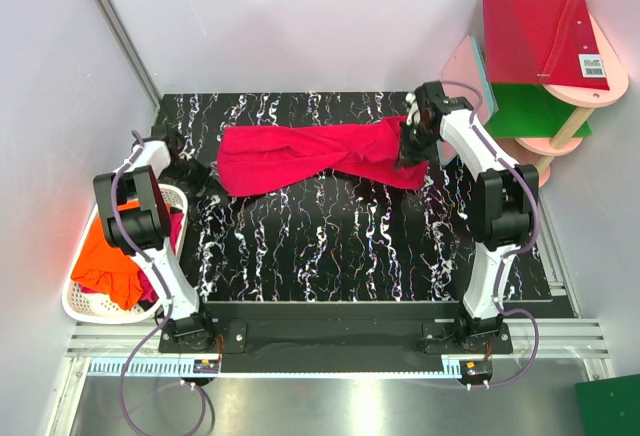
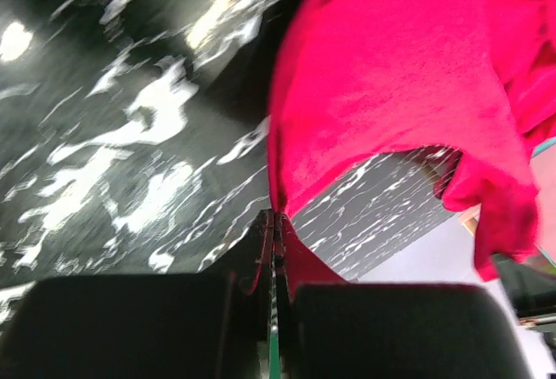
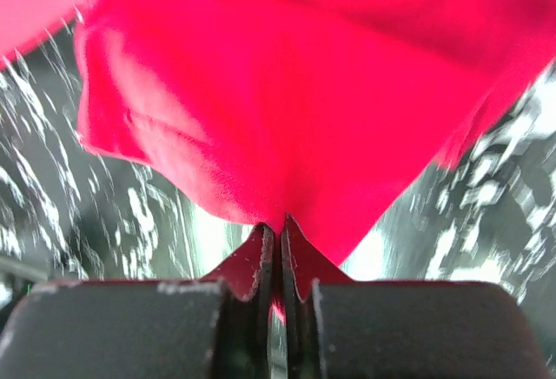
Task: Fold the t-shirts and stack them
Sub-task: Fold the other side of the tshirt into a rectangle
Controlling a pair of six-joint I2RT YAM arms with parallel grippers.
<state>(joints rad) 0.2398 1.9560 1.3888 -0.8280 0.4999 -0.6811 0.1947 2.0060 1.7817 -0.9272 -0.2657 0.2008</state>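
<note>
A crimson t-shirt [image 1: 310,156] hangs stretched across the far half of the black marbled table [image 1: 340,246], held between both grippers. My left gripper [image 1: 215,184] is shut on its left edge; in the left wrist view the jaws [image 2: 276,216] pinch the cloth [image 2: 391,75]. My right gripper [image 1: 408,151] is shut on its right end; in the right wrist view the jaws [image 3: 278,222] pinch a fold of the shirt [image 3: 295,92]. A bright orange t-shirt [image 1: 110,261] lies in a white basket [image 1: 75,301] at the left, with some crimson cloth [image 1: 176,228] beside it.
A pink stand at the back right carries a rigid red board [image 1: 535,36] and a green board [image 1: 530,111]. A stiff pink square board with a teal edge [image 1: 465,71] leans by it. The white basket sits against the left arm.
</note>
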